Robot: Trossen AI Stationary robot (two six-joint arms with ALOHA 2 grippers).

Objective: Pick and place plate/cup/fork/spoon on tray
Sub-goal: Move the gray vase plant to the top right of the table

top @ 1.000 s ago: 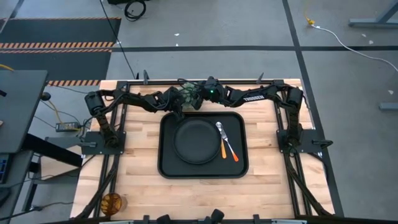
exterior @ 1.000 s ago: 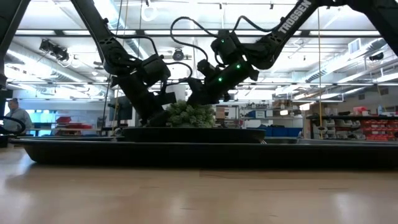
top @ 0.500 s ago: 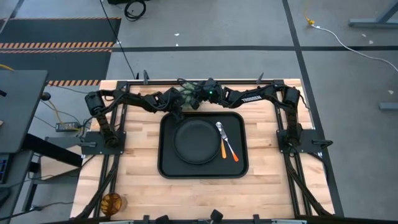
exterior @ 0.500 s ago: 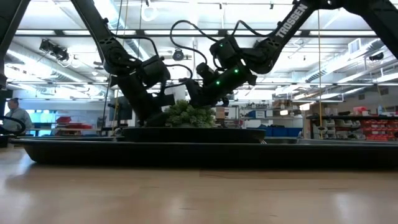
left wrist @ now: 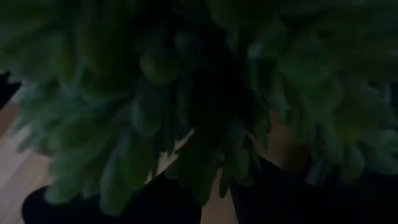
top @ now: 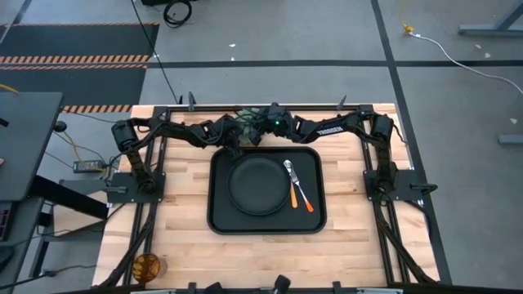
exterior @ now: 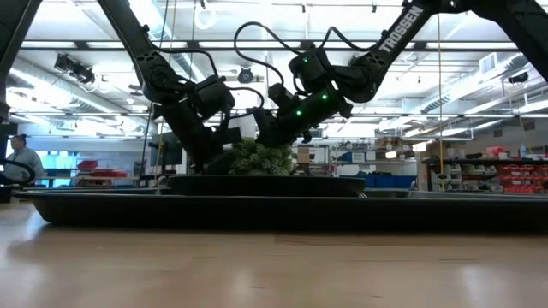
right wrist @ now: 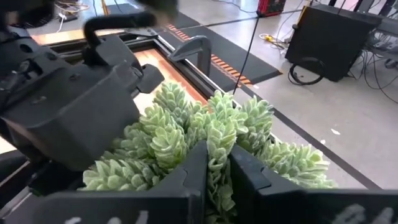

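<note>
The tray (top: 267, 223) is seen mid-tabletop (top: 351, 245), carrying the plate (top: 258, 185), with the fork (top: 297, 187) and spoon (top: 290, 183) crossed beside the plate. The cup (top: 147, 265) stands well apart from the tray, at the tabletop's near left corner. Just beyond the tray's far rim, the plant ball (right wrist: 211, 140) is met by both end effectors: the right end effector (right wrist: 211, 177) is clamped on its leaves; the left end effector (top: 235, 140) is nearly together.
</note>
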